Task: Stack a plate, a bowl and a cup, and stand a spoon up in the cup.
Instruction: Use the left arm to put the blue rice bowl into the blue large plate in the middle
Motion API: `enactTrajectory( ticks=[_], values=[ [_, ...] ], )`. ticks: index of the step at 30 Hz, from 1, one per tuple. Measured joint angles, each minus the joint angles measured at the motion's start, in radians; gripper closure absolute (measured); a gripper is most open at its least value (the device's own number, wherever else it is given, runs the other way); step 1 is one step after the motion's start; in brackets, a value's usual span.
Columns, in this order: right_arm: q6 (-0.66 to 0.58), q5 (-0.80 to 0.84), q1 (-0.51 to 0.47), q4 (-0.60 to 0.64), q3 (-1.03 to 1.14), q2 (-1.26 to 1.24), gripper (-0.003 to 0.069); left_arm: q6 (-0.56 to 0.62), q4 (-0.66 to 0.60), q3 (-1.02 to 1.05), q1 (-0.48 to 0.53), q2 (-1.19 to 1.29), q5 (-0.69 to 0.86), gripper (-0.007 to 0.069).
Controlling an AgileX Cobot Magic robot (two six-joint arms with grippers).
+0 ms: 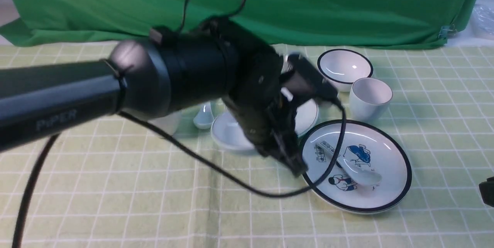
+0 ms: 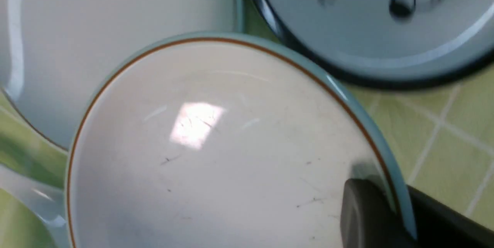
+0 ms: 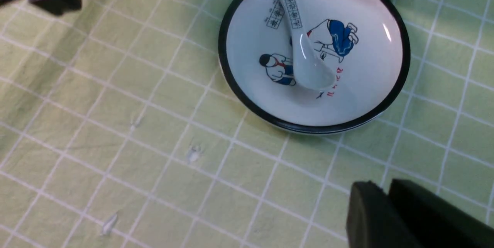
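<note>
My left gripper (image 1: pixel 295 165) is shut on the rim of the bowl (image 1: pixel 229 132), pale blue-white with a thin dark rim line. In the left wrist view one finger (image 2: pixel 362 217) is inside the bowl (image 2: pixel 216 143) and the other outside its rim. The plate (image 1: pixel 308 114) lies just beyond it, mostly hidden by the arm; it also shows in the left wrist view (image 2: pixel 115 28). The spoon (image 1: pixel 203 116) lies left of the bowl. The cup (image 1: pixel 169 124) peeks out under the left arm. My right gripper (image 3: pixel 386 192) is shut and empty, raised at the right (image 1: pixel 487 190).
A black-rimmed plate with blue cartoon figures (image 1: pixel 389 186) sits right of the bowl, with a white spoon (image 1: pixel 359 172) in it. A black-rimmed bowl (image 1: pixel 344 66) and a white cup (image 1: pixel 369 97) stand behind it. A green-checked cloth covers the table.
</note>
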Motion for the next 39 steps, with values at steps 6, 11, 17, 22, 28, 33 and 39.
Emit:
enactTrajectory(
  ticks=[6,11,17,22,28,33,39],
  values=[
    [-0.001,0.007,0.0,0.005,0.0,0.0,0.0553,0.074,0.014,-0.264,0.066,0.215,-0.008,0.0585],
    [-0.001,0.01,0.0,0.007,0.0,0.0,0.0553,0.099,0.027,-0.428,0.075,0.397,0.038,0.0585],
    [-0.001,0.012,0.0,0.009,0.0,0.0,0.055,0.103,0.047,-0.497,0.079,0.468,0.023,0.0585],
    [-0.003,0.014,0.0,0.01,0.0,0.0,0.0548,0.106,0.053,-0.499,0.091,0.482,0.051,0.0585],
    [-0.004,0.014,0.0,0.01,0.0,0.0,0.0547,0.134,0.052,-0.503,0.091,0.485,0.049,0.0541],
    [-0.004,0.018,0.0,0.01,0.0,0.0,0.054,0.109,0.046,-0.505,0.094,0.489,0.038,0.0342],
    [0.017,0.016,0.0,0.01,-0.023,0.015,0.0477,0.037,0.002,-0.506,0.095,0.402,0.111,0.0074]
  ],
)
